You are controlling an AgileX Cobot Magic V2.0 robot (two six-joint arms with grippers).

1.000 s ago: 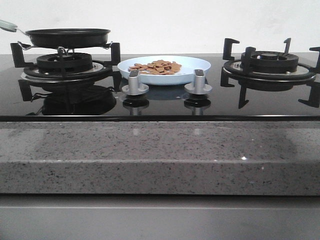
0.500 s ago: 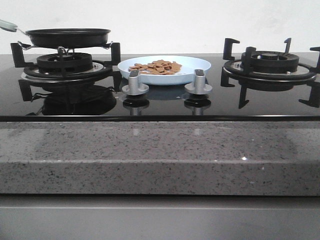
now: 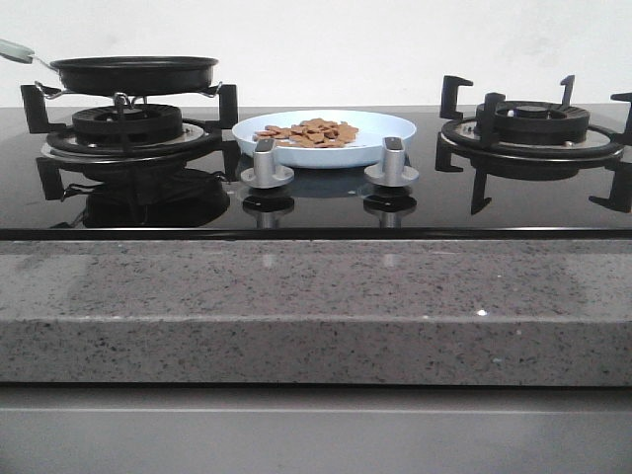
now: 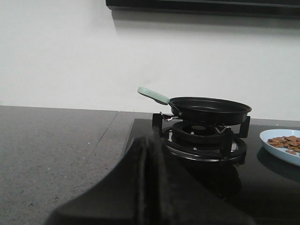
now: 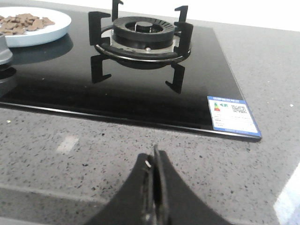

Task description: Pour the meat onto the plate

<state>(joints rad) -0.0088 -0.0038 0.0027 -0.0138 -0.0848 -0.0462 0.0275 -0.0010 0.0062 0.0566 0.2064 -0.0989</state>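
The pale blue-white plate (image 3: 385, 126) rests on the black glass hob between the two burners. A loose heap of reddish-brown meat (image 3: 311, 132) lies on it, toward its left half. Both also show in the wrist views: plate (image 4: 276, 151), meat (image 4: 285, 142); plate (image 5: 49, 29), meat (image 5: 23, 23). My left gripper (image 4: 149, 140) is shut and empty, low over the counter to the left of the hob. My right gripper (image 5: 154, 154) is shut and empty, above the speckled counter in front of the right burner. Neither gripper appears in the front view.
A black frying pan (image 3: 133, 73) with a pale green handle (image 3: 14, 49) sits on the left burner (image 3: 128, 128). The right burner (image 3: 533, 123) stands bare. Two silver knobs (image 3: 266, 163) (image 3: 392, 161) stand in front of the plate. A grey stone ledge (image 3: 316, 306) runs along the front.
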